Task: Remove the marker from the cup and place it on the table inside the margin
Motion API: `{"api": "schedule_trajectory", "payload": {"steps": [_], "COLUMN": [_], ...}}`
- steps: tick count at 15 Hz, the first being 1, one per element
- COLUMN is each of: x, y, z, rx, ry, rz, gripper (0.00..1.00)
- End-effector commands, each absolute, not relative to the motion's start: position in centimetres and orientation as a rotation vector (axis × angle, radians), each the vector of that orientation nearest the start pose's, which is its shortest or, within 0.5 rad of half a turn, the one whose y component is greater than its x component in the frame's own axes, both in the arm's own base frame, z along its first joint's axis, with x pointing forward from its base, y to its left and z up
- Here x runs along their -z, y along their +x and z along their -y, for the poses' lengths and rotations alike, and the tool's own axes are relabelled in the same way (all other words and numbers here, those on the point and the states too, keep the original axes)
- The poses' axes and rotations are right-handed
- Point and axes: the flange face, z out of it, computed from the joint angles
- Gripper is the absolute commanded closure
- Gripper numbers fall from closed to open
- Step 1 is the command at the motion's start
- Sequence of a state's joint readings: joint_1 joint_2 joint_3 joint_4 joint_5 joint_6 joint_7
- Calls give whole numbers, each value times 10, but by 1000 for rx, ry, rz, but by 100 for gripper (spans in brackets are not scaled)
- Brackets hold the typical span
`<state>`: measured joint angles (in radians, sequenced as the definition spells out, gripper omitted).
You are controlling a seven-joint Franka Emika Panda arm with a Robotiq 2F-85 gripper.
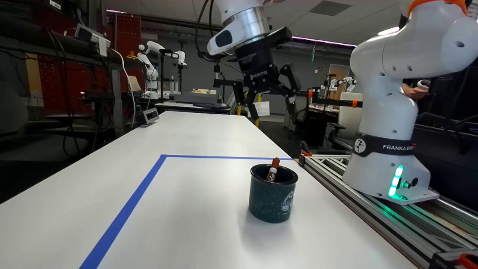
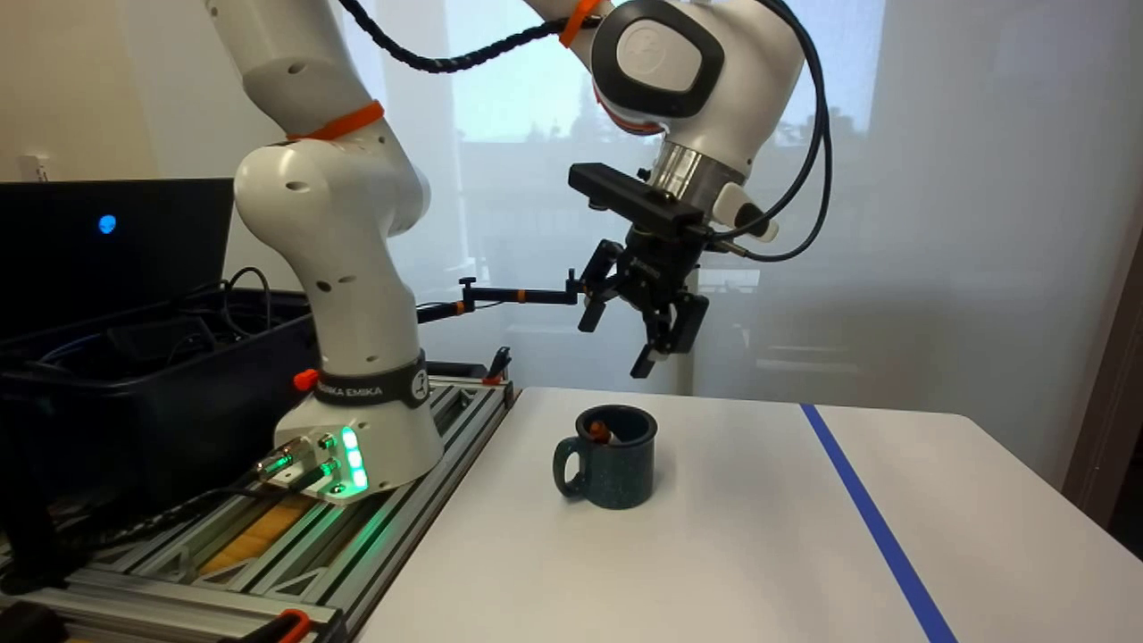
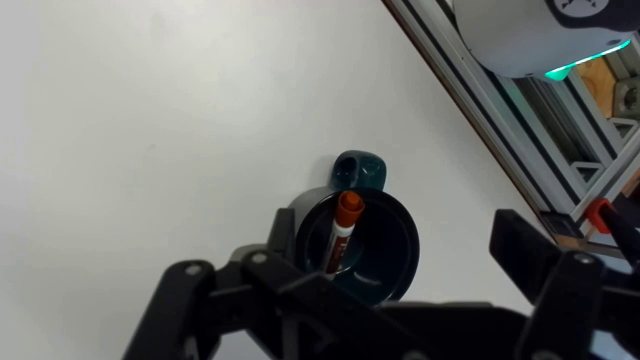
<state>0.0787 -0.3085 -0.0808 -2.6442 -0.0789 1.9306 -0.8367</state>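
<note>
A dark green speckled cup (image 1: 270, 203) stands upright on the white table inside the blue tape margin (image 1: 129, 207). It also shows in an exterior view (image 2: 616, 478), where its handle points toward the robot base. A marker with a brown-orange cap (image 1: 273, 170) leans inside the cup, cap end up. In the wrist view the marker (image 3: 342, 232) leans near the handle side of the cup rim (image 3: 411, 240), its lower end hidden by a gripper finger. My gripper (image 1: 273, 112) is open and empty, tilted above the cup and apart from it. Its fingers (image 3: 395, 229) are wide apart in the wrist view.
The blue tape line (image 2: 875, 518) runs along the table (image 2: 732, 572). The robot base (image 2: 375, 446) stands on a metal rail frame (image 2: 429, 527) along the table edge. A small grey box (image 1: 150, 116) sits at the table's far edge.
</note>
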Motion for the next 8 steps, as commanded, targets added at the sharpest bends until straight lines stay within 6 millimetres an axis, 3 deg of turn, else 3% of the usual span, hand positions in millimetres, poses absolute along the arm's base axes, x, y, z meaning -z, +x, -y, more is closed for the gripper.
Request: {"api": "schedule_trajectory", "payload": {"steps": [1, 4, 8], "x": [-300, -283, -282], "y": [343, 339, 341], "z": [-6, -14, -13], "rx": [-586, -523, -542], "ry": [-2651, -2632, -2609], "rz": [1369, 1436, 1371], "gripper": [0, 0, 0]}}
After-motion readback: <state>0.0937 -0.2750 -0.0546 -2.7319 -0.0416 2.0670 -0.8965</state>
